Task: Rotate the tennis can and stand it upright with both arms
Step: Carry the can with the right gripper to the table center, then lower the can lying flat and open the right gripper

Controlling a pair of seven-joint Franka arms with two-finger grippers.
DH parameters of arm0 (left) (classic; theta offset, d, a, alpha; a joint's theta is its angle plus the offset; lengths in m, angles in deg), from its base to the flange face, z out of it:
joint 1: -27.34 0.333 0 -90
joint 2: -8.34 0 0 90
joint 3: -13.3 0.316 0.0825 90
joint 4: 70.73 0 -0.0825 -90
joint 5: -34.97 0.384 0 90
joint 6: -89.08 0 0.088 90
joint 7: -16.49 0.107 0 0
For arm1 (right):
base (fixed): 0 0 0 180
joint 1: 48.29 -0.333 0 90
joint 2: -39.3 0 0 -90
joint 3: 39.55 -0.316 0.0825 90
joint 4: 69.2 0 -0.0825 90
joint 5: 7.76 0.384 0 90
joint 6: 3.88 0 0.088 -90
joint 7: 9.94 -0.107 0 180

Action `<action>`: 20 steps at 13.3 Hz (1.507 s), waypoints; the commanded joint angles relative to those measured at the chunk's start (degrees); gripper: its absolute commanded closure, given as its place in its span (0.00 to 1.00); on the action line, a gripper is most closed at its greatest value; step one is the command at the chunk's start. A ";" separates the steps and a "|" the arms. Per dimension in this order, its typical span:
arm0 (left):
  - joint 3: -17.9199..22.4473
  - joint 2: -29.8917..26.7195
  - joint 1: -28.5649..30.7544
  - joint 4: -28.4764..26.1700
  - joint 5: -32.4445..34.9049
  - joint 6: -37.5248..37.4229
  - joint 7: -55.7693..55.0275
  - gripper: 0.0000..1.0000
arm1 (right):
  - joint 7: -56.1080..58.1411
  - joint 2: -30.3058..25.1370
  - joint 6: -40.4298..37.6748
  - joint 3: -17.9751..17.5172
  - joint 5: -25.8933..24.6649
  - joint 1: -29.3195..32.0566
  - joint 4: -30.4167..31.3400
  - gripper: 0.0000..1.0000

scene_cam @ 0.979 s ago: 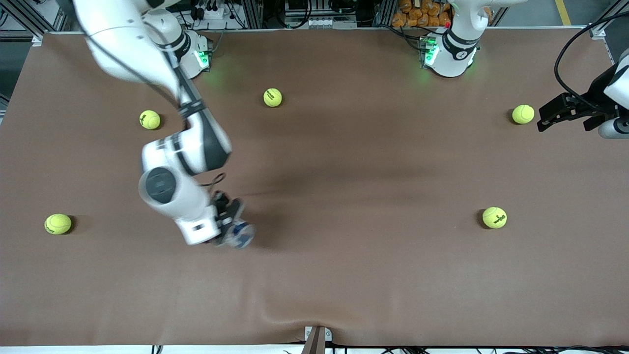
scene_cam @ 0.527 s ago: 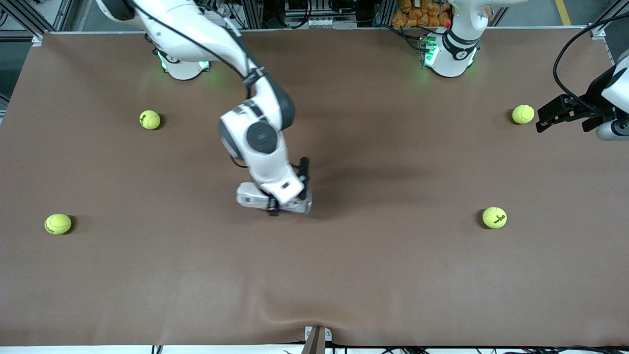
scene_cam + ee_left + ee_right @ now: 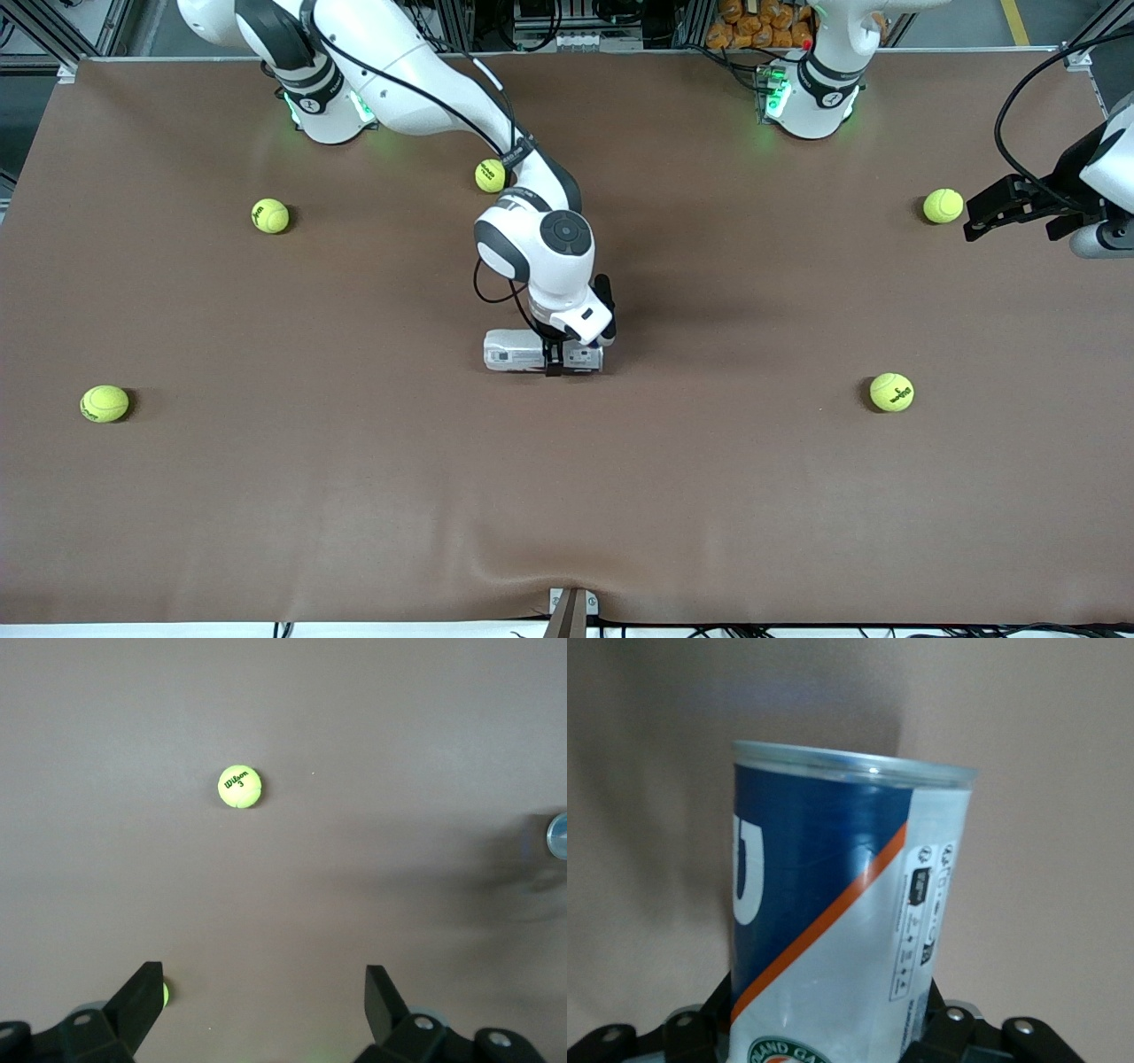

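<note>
The tennis can (image 3: 542, 353) lies flat on its side on the brown table (image 3: 620, 514), roughly mid-table, its long axis running from one arm's end toward the other. The right gripper (image 3: 555, 361) sits right over its middle, fingers straddling the body; in the right wrist view the can (image 3: 842, 930) fills the frame, blue band and orange stripe climbing up from between the jaws, clear rim at the top. The fingers hug both sides, so call it clamped on the can, though the grip looks on the point of easing.

Out at the left arm's end of the table, the left gripper (image 3: 1019, 206) waits in the air with its jaws spread wide and nothing between them, a tennis ball (image 3: 943, 206) just beside it on the cloth. Its own camera looks down on another tennis ball (image 3: 239, 787).

Four more balls lie scattered well apart from the can.

Judging by this, the rotating step is in hand: the can is laid crosswise and not yet upright. The next move likely calls for the left arm to come in to one end while the right steadies, then tipping it onto its base without letting it roll.
</note>
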 commanded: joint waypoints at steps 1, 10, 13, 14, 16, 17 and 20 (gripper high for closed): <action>-0.24 0.22 0.38 0.63 -0.92 -0.80 1.33 0.00 | -1.72 2.15 -0.55 0.58 -4.04 -1.15 -2.98 0.00; -0.33 0.22 0.47 0.63 -1.19 -0.80 1.15 0.00 | -5.66 -6.71 -7.82 -0.12 4.26 -2.21 -2.81 0.00; -0.15 0.92 0.64 0.63 -4.43 -0.80 1.42 0.00 | -11.79 -12.15 -14.32 0.31 7.46 -0.73 -2.37 0.00; -0.15 1.01 0.55 0.54 -5.40 -0.80 1.42 0.00 | -14.35 -13.82 -16.52 0.31 7.55 1.20 -2.37 0.00; -0.06 1.98 0.64 0.54 -8.55 -0.80 1.42 0.00 | -15.69 -16.81 -20.30 0.31 7.55 5.67 -2.28 0.00; -0.06 2.76 0.64 0.45 -9.88 -0.80 1.50 0.00 | -15.69 -18.22 -21.45 0.31 7.55 8.48 -2.11 0.00; -0.06 4.61 1.35 0.01 -16.72 -0.72 1.33 0.00 | -17.00 -24.10 -22.16 0.40 8.69 15.78 1.57 0.00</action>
